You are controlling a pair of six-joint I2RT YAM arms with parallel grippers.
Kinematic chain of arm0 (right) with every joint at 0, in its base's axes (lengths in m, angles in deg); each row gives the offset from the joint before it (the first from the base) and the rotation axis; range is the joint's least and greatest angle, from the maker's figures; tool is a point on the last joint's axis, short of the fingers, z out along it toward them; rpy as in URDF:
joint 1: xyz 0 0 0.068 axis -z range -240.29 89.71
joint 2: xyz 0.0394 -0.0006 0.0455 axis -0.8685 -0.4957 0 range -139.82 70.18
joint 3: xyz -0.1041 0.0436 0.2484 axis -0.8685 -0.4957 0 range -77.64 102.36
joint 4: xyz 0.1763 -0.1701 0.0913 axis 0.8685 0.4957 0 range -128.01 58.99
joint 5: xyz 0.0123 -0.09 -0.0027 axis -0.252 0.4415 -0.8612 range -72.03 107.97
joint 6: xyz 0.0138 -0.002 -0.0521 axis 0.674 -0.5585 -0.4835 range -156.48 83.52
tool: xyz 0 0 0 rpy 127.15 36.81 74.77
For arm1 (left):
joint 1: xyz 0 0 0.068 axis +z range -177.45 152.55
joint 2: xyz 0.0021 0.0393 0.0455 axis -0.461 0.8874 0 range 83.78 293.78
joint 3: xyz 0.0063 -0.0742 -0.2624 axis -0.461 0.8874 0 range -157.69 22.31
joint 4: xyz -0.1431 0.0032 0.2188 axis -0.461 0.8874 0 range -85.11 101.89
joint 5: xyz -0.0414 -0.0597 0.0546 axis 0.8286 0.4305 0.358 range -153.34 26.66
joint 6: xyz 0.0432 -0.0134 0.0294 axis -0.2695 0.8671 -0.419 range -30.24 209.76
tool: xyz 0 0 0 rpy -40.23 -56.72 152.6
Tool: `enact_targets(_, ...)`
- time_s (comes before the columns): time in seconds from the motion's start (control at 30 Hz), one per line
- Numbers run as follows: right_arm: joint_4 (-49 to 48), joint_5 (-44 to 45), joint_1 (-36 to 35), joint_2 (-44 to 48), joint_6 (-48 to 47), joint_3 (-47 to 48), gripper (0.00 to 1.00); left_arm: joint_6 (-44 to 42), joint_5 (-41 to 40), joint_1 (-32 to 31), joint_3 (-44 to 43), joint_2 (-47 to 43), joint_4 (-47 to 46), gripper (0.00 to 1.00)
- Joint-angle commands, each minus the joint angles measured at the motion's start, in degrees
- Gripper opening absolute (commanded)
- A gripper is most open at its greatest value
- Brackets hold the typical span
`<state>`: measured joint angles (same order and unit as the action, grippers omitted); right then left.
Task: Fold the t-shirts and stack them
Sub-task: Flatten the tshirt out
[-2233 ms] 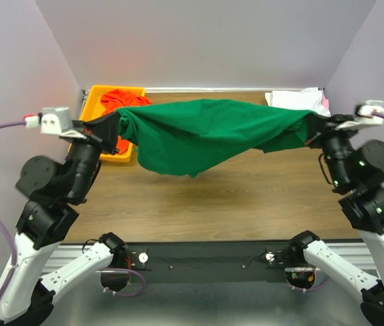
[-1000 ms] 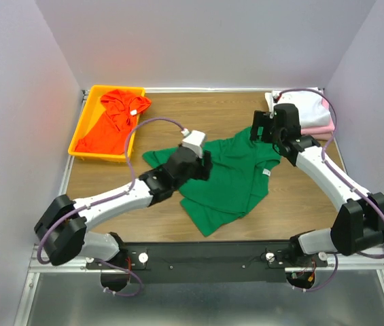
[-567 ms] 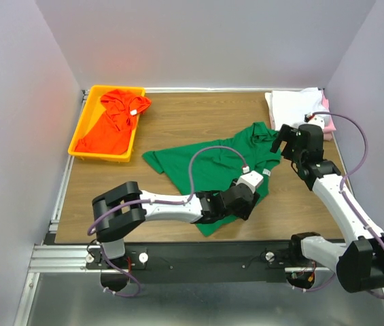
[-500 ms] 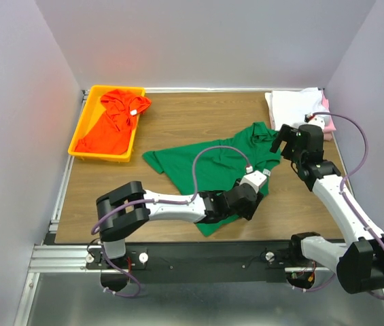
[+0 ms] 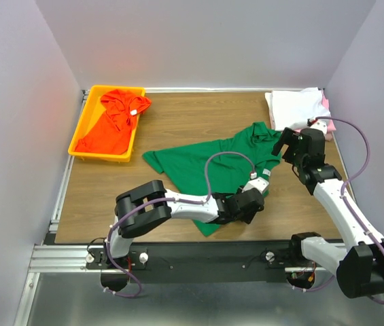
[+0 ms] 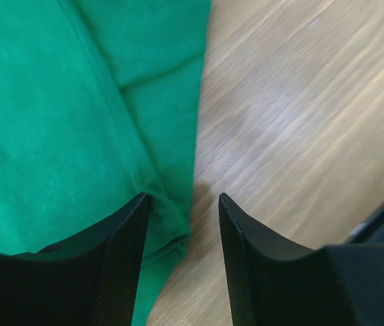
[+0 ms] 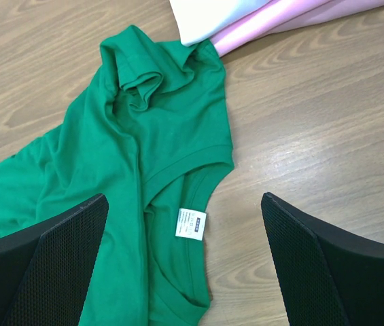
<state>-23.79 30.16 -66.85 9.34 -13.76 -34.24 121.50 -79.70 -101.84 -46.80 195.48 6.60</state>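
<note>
Green t-shirt (image 5: pixel 198 163): lies rumpled and partly spread on the wooden worktop (image 5: pixel 178 119), from the middle toward the right. It is soft matte knit crossed by folds and ridges.
Long axis: runs across the worktop on a slant, from a pointed corner at the left to a bunched sleeve (image 7: pixel 141 78) at the far right. Another lobe of cloth reaches toward the near edge.
Neck end: a white label (image 7: pixel 192 224) sits at the neck opening on the right side, so the neck faces right.
Left fingers (image 6: pixel 120 265): black, apart, pointing down at the shirt's near right edge. One is over the green cloth beside a stitched seam, the other over bare wood, with the cloth edge between them.
Right fingers (image 7: pixel 56 258): black with a mesh-textured face, spread wide with nothing between them, above the neck end of the green shirt.
Orange-red t-shirt (image 5: pixel 107 129): crumpled in the yellow tray (image 5: pixel 103 89) at the far left. Its length follows the tray from far to near, with the white neck tag (image 5: pixel 132 113) toward the far end.
White t-shirt (image 5: pixel 290 105): a flat folded rectangle at the far right corner.
Pink t-shirt (image 7: pixel 293 17): smooth folded layers showing from under the white one. The green sleeve reaches right up to this stack.
</note>
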Motion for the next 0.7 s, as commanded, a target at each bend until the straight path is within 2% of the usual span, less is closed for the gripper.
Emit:
enact_targets(0.0, -0.16, -1.02, 0.68, 2.3, 1.01, -0.94, 1.0, 1.74, -3.5, -0.58, -1.74, 1.33, 3.82, 0.53)
enact_targets(0.1, -0.16, -1.02, 0.68, 2.92, 1.01, -1.3, 1.0, 3.32, -7.28, -1.19, -1.13, 0.45, 4.88, 0.53)
enact_targets(0.23, -0.24, -1.2, 0.77, 3.01, 1.1, -1.56, 1.0, 3.67, -8.51, -1.46, -1.74, 0.88, 5.05, 0.52)
enact_targets(0.33, -0.16, -1.29, 0.68, 3.01, 1.01, -1.56, 1.0, 3.15, -8.34, -1.37, -2.97, 2.9, 6.19, 0.45)
enact_targets(0.57, -0.16, -1.29, 0.77, 3.36, 0.83, -1.91, 1.0, 4.2, -8.51, -1.46, -1.74, 1.95, 6.2, 0.36)
enact_targets(0.67, -0.16, -1.73, 0.77, 3.18, 1.01, -2.0, 1.0, 4.29, -8.78, -1.46, -1.21, 0.89, 5.67, 0.26)
